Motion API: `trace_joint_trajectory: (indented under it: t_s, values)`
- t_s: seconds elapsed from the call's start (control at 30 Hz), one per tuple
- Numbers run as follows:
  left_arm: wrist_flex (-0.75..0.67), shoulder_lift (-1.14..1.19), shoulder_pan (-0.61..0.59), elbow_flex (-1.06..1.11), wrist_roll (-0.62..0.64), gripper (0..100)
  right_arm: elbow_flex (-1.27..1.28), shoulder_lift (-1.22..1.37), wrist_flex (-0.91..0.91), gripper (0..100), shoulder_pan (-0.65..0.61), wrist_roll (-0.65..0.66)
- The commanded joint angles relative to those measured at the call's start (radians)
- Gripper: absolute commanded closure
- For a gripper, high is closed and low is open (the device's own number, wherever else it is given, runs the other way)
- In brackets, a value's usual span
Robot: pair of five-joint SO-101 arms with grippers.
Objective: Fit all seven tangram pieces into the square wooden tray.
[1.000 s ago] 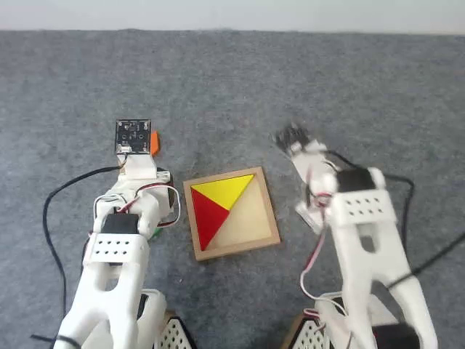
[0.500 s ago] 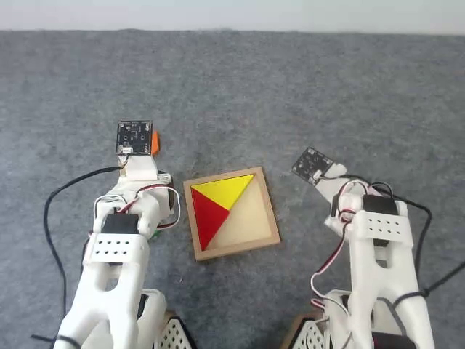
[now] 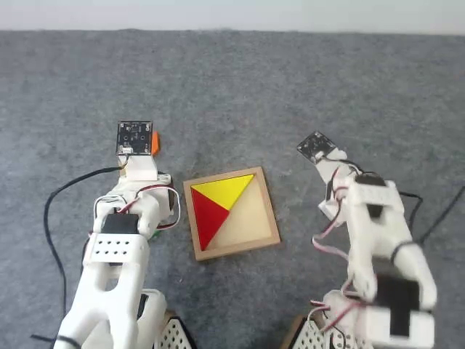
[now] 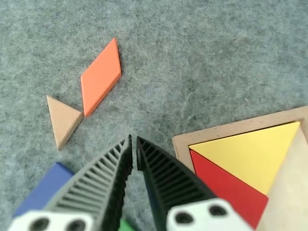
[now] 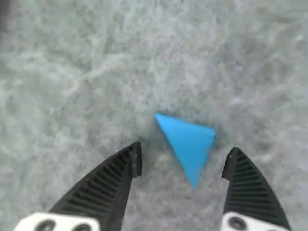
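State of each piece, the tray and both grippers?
Wooden tray: partly filled.
Yellow triangle: in tray.
Red triangle: in tray.
Orange parallelogram: outside tray.
Tan triangle: outside tray.
Light blue triangle: outside tray.
Dark blue piece: outside tray.
Left gripper: shut, empty.
Right gripper: open, empty.

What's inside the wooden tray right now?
A yellow triangle and a red triangle lie in the wooden tray; the rest is bare wood. Nothing covers it from above.

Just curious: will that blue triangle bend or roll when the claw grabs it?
The blue triangle looks like a rigid flat slab, so probably no bending. Lying flat on the carpet, it shouldn't roll. Its thin edges might slip.
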Motion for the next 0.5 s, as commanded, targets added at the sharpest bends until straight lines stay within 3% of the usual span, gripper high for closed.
trace_joint_trajectory:
  t_s: [0.0, 0.1, 0.27, 0.47]
  values:
    - [-0.017, -0.038, 0.008, -0.010, -0.011, 99, -0.120, 0.067, 0.010, 72.1, -0.005, -0.012]
    - [-0.018, -0.038, 0.018, -0.013, -0.009, 99, -0.164, 0.085, 0.047, 74.9, -0.005, -0.012]
    - [0.000, -0.038, 0.066, -0.018, -0.011, 99, -0.222, 0.108, 0.104, 89.6, -0.005, -0.014]
    - [0.002, -0.038, 0.063, -0.019, -0.011, 99, -0.269, 0.111, 0.193, 91.4, -0.015, -0.020]
